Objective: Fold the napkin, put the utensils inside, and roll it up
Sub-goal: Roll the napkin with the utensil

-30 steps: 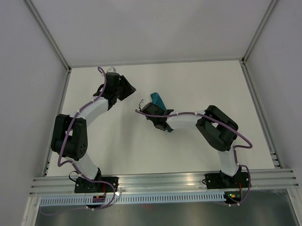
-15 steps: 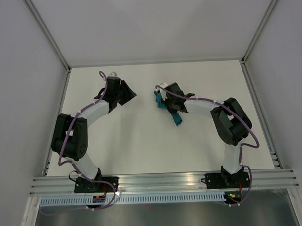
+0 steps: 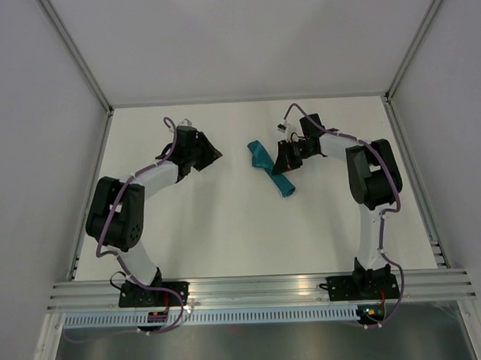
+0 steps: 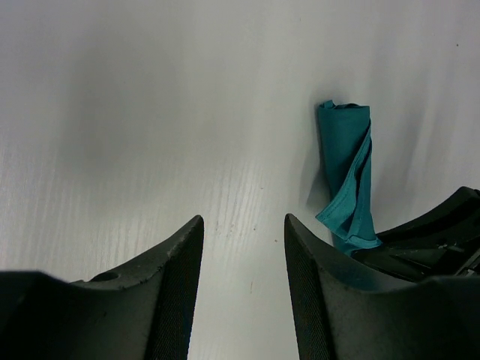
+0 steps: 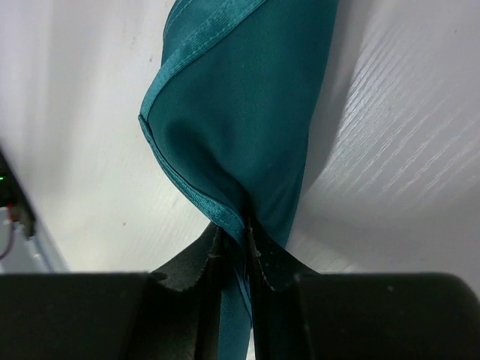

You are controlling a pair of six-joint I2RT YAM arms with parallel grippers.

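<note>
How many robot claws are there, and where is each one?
2. The left gripper hovers open above the table, left of the napkin. The right gripper is shut on the napkin, gripping it from the right. None appears hidden.

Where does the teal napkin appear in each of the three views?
Top external: napkin, a diagonal strip right of centre.
Left wrist: upright bundle at the right.
Right wrist: fills the upper middle.
Shared landmark: the right gripper, jaws shut on the napkin.
</note>
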